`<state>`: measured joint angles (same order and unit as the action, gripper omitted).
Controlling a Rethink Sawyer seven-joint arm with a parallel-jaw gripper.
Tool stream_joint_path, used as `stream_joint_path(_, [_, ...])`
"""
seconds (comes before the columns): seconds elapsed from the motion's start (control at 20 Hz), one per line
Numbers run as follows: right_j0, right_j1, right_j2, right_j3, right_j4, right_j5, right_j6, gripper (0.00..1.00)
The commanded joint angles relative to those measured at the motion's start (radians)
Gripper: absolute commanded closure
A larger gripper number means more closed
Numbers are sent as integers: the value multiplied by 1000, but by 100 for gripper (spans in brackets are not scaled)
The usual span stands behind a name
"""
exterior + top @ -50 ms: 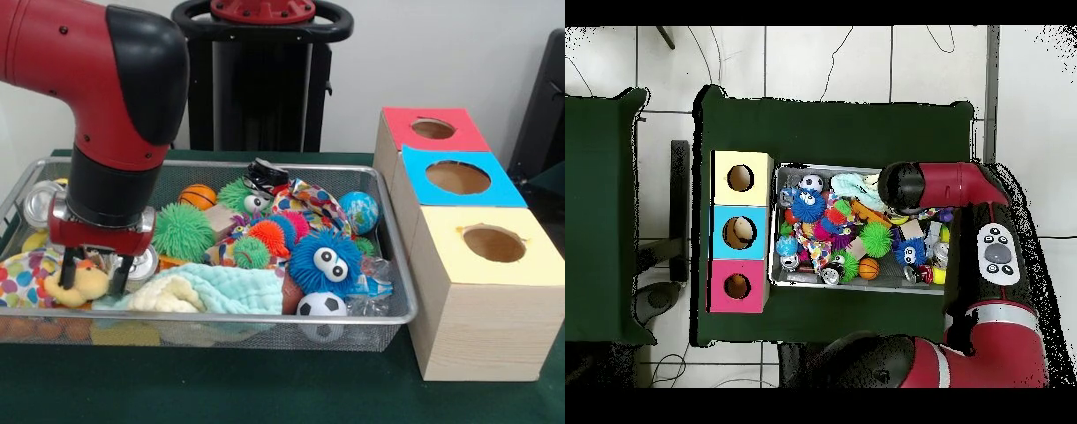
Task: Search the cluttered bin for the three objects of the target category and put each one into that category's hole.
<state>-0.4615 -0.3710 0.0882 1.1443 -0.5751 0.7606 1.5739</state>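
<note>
My gripper [93,270] is low in the left end of the wire bin [397,291], open, with one finger on each side of a yellow plush duck [79,284] that lies on a spotted cloth [22,276]. In the overhead view the arm's black and red wrist [903,188] covers the gripper and the duck. Three wooden boxes stand beside the bin, each with a round hole: red top [433,129], blue top [457,177] and yellow top [493,244]. From above they show as yellow [740,178], blue [738,232] and red [737,286].
The bin [773,225] is crowded: a green spiky ball [183,231], a blue fuzzy ball with eyes [325,261], a soccer ball [320,305], a basketball [199,196], a globe ball [359,210], a pale green cloth [221,287] and metal cans [40,200]. Green cloth covers the table [265,389].
</note>
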Motion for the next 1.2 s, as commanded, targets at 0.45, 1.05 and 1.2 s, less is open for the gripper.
stream_joint_path(0.45, [-10, 73, 10, -44, 14, 187, -47, 100])
stream_joint_path(1.05, [-76, -89, 67, 156, 85, 14, -29, 100])
stream_joint_path(1.2, [-117, -215, 112, 287, 136, -64, -30, 100])
